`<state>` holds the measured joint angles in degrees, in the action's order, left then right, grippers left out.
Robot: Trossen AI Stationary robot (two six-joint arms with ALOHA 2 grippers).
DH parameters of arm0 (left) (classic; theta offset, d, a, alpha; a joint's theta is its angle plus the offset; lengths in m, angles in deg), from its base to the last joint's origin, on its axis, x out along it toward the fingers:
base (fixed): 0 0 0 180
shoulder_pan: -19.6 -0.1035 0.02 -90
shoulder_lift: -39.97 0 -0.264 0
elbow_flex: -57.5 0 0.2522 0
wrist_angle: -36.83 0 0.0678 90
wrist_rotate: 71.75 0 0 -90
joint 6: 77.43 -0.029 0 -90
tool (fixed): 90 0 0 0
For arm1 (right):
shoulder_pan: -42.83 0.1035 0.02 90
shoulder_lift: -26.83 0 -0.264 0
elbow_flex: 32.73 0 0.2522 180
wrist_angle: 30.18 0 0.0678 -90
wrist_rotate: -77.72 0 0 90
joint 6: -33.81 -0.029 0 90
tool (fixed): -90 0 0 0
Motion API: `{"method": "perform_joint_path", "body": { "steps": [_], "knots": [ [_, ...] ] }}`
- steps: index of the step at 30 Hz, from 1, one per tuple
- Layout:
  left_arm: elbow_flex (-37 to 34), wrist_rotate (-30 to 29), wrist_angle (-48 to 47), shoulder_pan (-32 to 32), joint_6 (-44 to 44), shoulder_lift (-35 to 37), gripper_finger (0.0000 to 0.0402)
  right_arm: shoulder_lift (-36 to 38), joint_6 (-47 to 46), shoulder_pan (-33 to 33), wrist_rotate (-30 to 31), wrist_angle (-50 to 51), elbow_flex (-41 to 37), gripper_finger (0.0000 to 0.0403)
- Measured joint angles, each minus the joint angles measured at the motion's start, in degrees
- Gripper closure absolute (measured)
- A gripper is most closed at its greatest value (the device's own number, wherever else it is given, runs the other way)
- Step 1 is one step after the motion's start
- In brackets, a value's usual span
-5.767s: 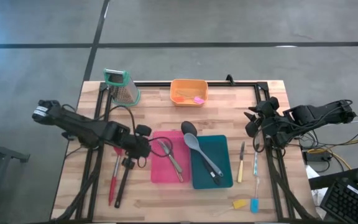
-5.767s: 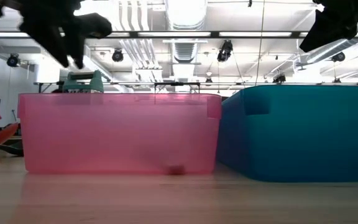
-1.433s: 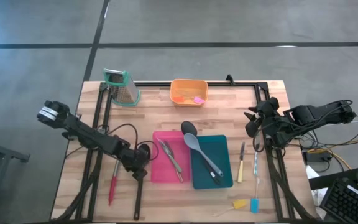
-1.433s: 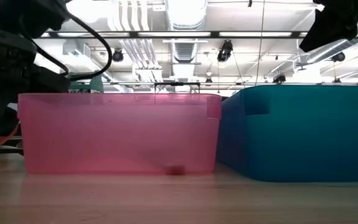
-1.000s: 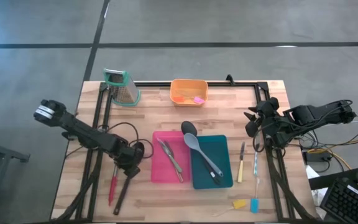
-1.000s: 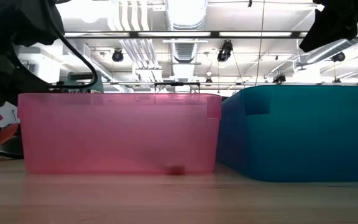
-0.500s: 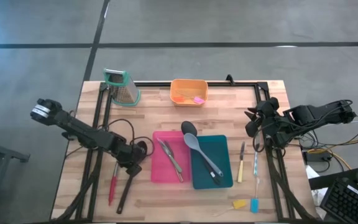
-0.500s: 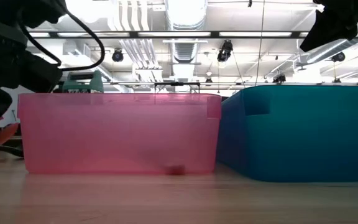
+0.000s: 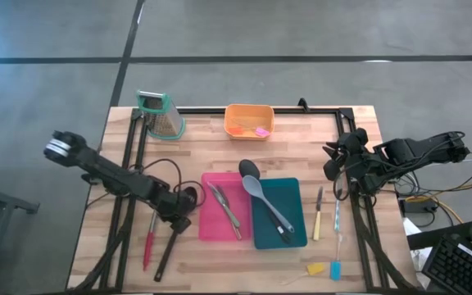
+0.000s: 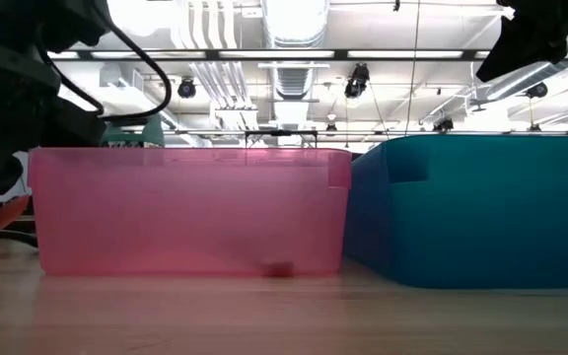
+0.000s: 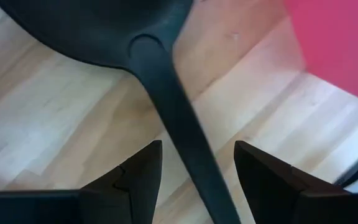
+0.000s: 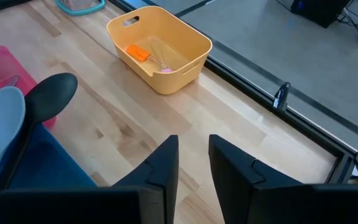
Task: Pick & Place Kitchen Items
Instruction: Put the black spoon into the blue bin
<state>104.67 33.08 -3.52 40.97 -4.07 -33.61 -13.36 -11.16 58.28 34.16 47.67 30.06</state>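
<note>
black spatula (image 11: 179, 130) is lying on the counter (image 9: 220, 156), released since a second ago. left claw (image 11: 197, 165) is hovering spread astride its handle, so regrasping seems needed.

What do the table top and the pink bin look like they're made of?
Table top: pale wood, likely butcher-block, judging by the visible grain and joined strips, with a low sheen. Pink bin: probably translucent plastic, since light and a dark spot show through its smooth wall.
</note>
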Motion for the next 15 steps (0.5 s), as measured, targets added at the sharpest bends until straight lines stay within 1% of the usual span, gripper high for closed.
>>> {"method": "perform_joint_path", "body": {
  "steps": [7,10,15],
  "knots": [
    [-0.6,-0.5,0.2,0.0,0.4,-3.8,0.0197,0.0,0.0,0.0,0.0,0.0,0.0,0.0294],
    [-0.7,-1.6,-0.4,0.1,0.7,-6.0,0.0197,0.0,0.0,0.0,0.0,0.0,0.0,0.0286],
    [-0.7,-2.2,-1.2,0.1,-1.3,-9.5,0.0197,0.0,0.0,0.0,0.0,0.0,0.0,0.0273]
  ]
}}
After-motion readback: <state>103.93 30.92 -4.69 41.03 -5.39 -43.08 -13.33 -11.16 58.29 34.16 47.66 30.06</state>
